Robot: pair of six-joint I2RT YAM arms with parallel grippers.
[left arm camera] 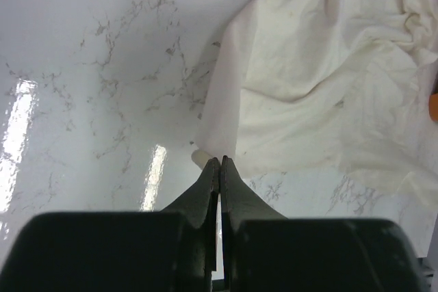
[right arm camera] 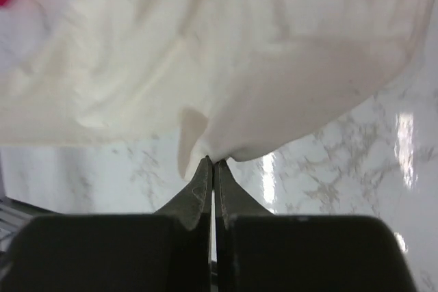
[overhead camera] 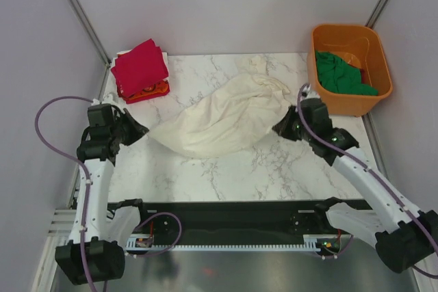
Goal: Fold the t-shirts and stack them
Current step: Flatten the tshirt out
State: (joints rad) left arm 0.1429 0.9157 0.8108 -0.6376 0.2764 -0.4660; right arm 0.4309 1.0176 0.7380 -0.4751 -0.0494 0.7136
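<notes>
The large cream-white t-shirt (overhead camera: 226, 117) lies stretched across the middle of the marble table. My left gripper (overhead camera: 142, 130) is shut on its left corner; the wrist view shows the tips (left arm camera: 219, 162) pinching the cloth edge (left arm camera: 308, 80). My right gripper (overhead camera: 282, 126) is shut on the shirt's right edge, lifted slightly, as the right wrist view (right arm camera: 213, 162) shows with the cloth (right arm camera: 226, 52) hanging from the tips. A folded crimson red shirt (overhead camera: 140, 66) lies on an orange-red one (overhead camera: 152, 91) at the back left. A dark green shirt (overhead camera: 342, 74) sits in the tub.
The rigid orange plastic tub (overhead camera: 373, 42) stands at the back right corner, close behind my right arm. The red stack sits near the table's back left edge. Grey walls enclose the table on three sides.
</notes>
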